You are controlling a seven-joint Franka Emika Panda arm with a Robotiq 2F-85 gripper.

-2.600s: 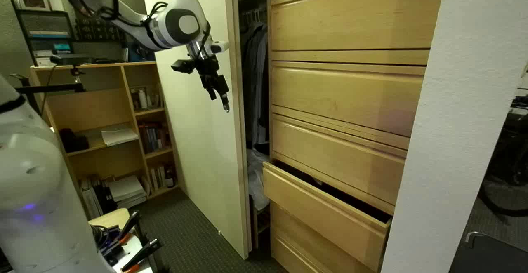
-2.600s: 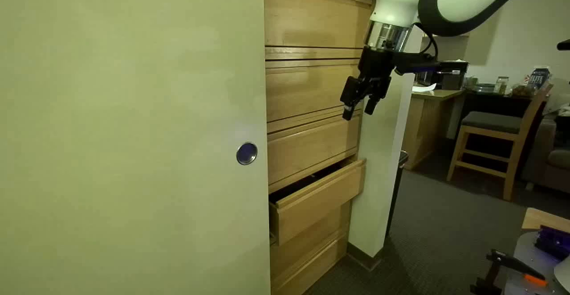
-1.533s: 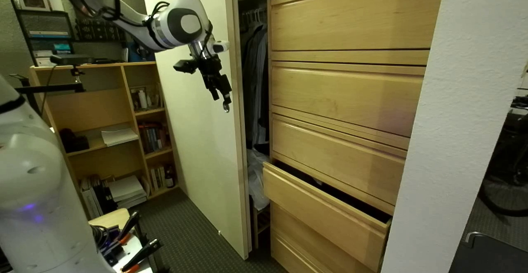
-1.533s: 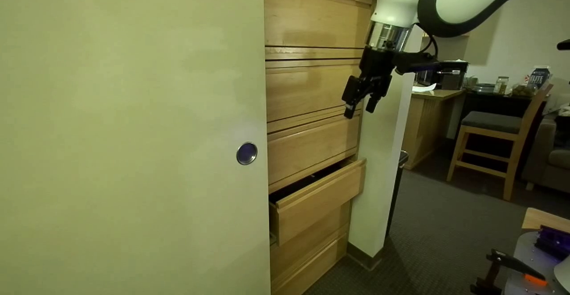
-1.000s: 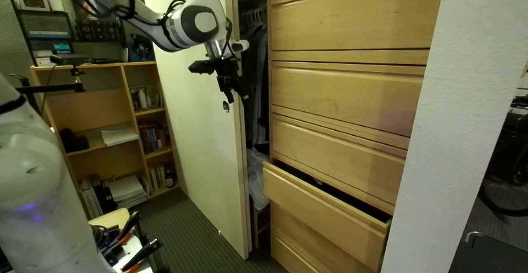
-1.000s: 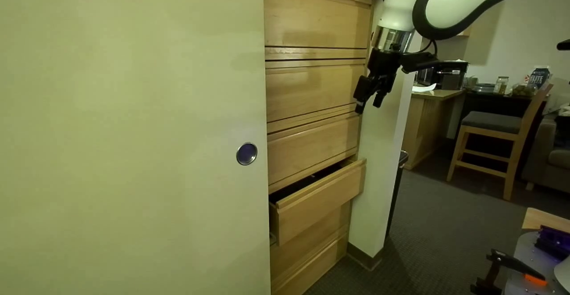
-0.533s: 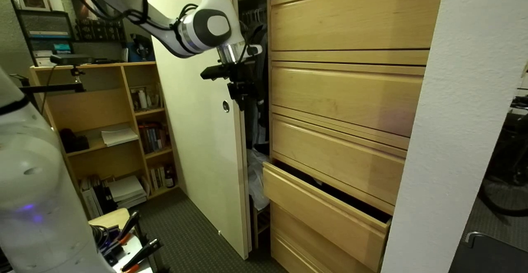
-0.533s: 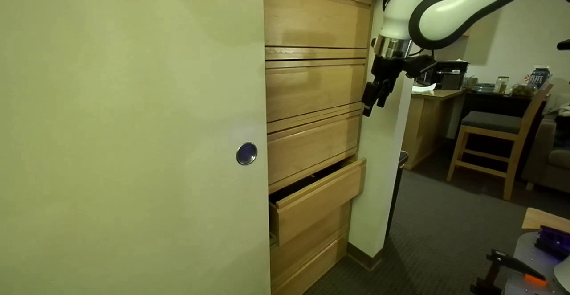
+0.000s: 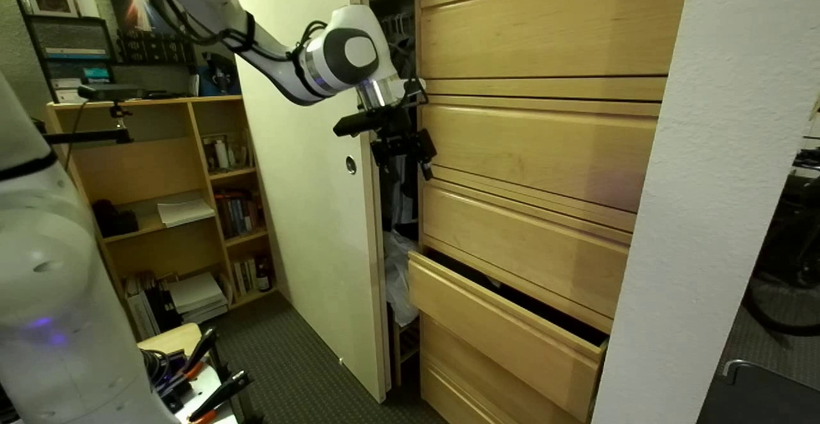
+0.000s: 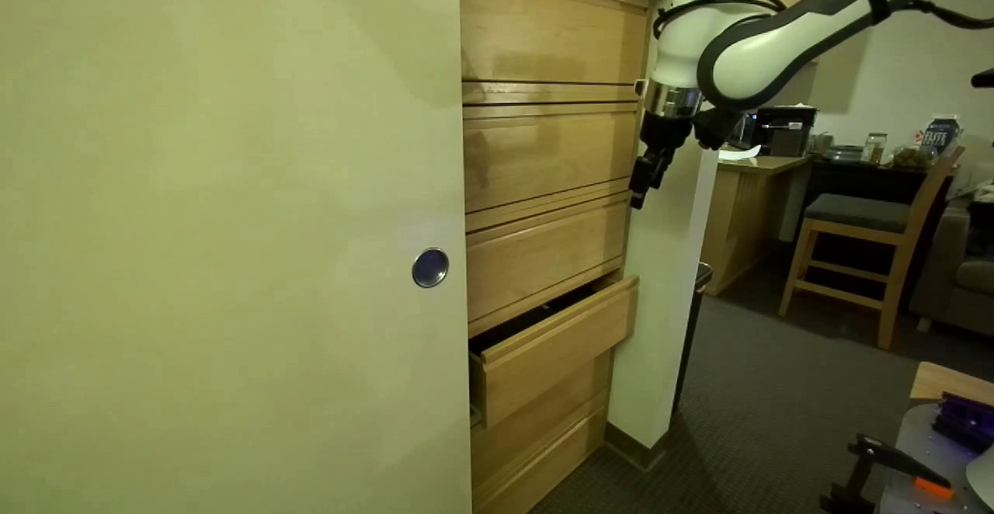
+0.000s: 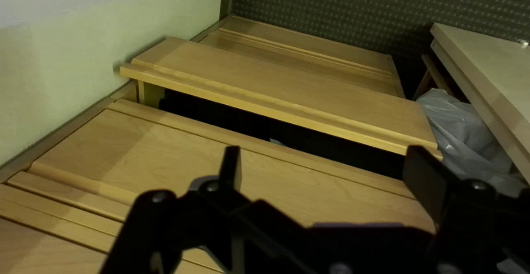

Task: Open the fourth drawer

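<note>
Drawer four (image 9: 506, 335) stands partly open; by my judgement, further travel may remain. My pincer (image 11: 324, 156) hangs above, spread, holding nothing.

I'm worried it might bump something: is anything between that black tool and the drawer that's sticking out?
Nothing visible. In the wrist view, the fourth drawer shows beyond the open tool, with no object between them. The pale door stands at the right of that picture, beside the path.
</note>
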